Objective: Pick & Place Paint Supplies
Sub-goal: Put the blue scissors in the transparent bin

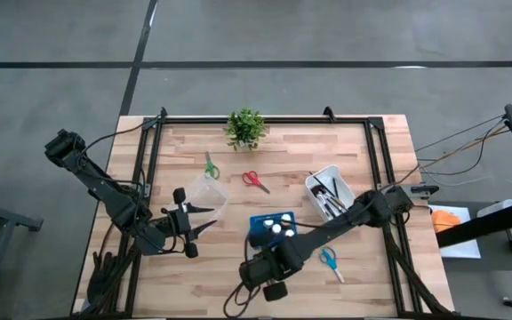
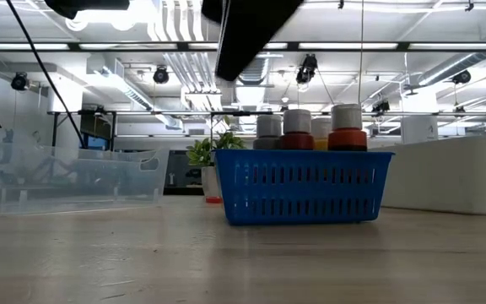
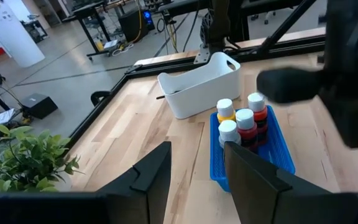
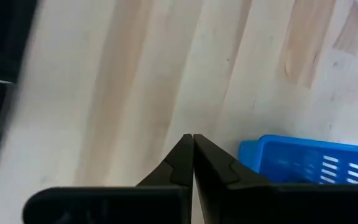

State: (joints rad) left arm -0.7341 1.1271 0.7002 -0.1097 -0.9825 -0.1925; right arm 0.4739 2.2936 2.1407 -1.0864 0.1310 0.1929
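Paint bottles (image 3: 241,121): four with white caps stand upright and close together in the blue basket (image 1: 268,222), near the middle of the table (image 1: 363,276), toward its near edge; red and orange or yellow paint shows below the caps.
Brushes (image 1: 332,192): dark-tipped ones lie inside the white bin (image 1: 315,180), to the right of the basket and a little farther back.
Green scissors (image 1: 210,166): flat on the wood at the far rim of the clear container (image 1: 204,197).
Red scissors (image 1: 255,180): flat on the wood between the clear container and the white bin, apart from both.
Blue scissors (image 1: 330,260): flat on the wood, right of the basket, nearer the front edge.
Right gripper (image 4: 193,142): fingers pressed together on nothing, above bare wood just beside the basket's near left corner.
Left gripper (image 1: 204,219): fingers parted and empty, at the near side of the clear container, left of the basket.
Potted plant (image 1: 245,128): at the far edge of the table, centred.
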